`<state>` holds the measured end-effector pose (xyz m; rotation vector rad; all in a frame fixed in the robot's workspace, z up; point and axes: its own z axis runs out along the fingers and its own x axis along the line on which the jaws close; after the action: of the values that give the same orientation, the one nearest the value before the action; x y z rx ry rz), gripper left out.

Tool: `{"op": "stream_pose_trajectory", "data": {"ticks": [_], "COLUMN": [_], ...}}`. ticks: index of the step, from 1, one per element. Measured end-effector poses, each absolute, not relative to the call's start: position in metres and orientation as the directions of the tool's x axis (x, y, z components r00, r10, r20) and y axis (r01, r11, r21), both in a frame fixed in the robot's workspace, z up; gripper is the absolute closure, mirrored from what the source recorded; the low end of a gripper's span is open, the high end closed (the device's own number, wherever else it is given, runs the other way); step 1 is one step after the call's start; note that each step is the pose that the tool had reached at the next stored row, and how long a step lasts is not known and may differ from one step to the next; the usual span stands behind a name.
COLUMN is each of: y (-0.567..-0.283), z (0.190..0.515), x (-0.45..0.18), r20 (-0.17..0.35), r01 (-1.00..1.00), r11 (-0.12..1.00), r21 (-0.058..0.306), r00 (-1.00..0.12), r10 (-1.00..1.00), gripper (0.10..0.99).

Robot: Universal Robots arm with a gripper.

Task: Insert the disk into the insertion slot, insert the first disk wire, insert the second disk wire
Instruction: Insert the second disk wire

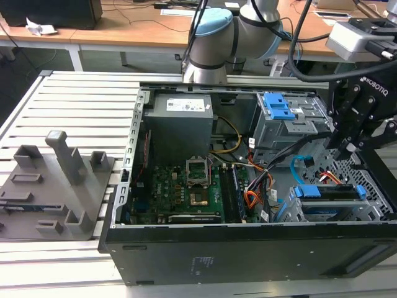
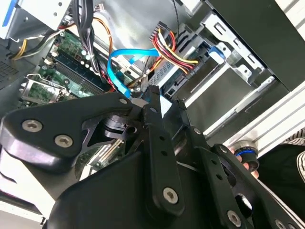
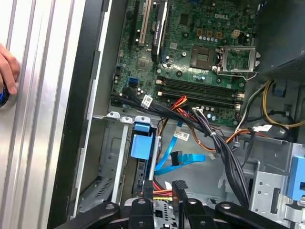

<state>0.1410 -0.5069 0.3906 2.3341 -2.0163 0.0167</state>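
Note:
The disk (image 1: 329, 192), in its bright blue carrier, lies in the insertion slot (image 1: 290, 211) at the near corner of the case on the exterior view's right. The first disk wire (image 1: 332, 178), red and orange leads, runs to the disk's rear; it also shows in both wrist views (image 2: 174, 52) (image 3: 162, 193). The light blue second disk wire (image 1: 299, 166) (image 2: 116, 71) loops free beside the bay. Its dark plug (image 3: 177, 157) lies loose just ahead of my gripper (image 3: 163, 185). My gripper (image 1: 347, 148) (image 2: 166, 98) hovers over the disk's rear, open a narrow gap, holding nothing.
The motherboard (image 3: 200, 52) and black cable bundles (image 3: 214, 138) fill the case floor. A taller grey cage with blue latches (image 1: 279, 112) stands behind the bay. A person's hand (image 3: 7, 67) rests on the ribbed table outside the case wall. A grey fixture (image 1: 56, 180) sits at the exterior view's left.

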Motion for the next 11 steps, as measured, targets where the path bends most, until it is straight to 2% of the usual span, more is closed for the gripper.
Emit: {"op": "stream_pose_trajectory", "data": {"ticks": [8,11], "y": [-0.5021,-0.5021], "z": [0.3906,0.3905], "x": [0.1395,0.1394], "r20": [0.045,0.045], "r01": [-0.986,-0.976], "r11": [-0.16,-0.216], "r21": [0.036,0.036], "r00": [0.162,0.218], "r10": [-0.986,-0.975], "gripper": [0.784,0.784]}}
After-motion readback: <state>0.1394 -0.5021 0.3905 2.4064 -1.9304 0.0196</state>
